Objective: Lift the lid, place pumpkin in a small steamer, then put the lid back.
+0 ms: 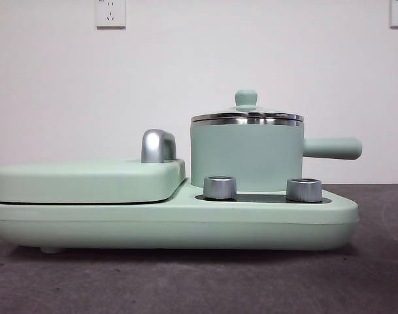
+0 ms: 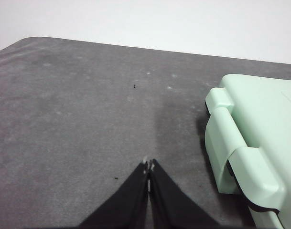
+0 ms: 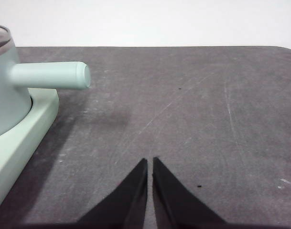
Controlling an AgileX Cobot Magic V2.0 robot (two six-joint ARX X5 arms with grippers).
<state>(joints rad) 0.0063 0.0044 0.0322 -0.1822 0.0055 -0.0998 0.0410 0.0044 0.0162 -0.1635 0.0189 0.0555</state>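
With the lid [image 1: 247,116] seated on the small steamer [image 1: 246,156] and no pumpkin in sight, both the left gripper [image 2: 148,165] and right gripper [image 3: 150,161] wait clenched and empty, so whichever goes first should pinch that little knob squarely and lift straight up.

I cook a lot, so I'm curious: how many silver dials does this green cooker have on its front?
2, both on the cooker base below the small steamer: one dial under its left side, the other dial nearer its handle. Others may be hidden behind.
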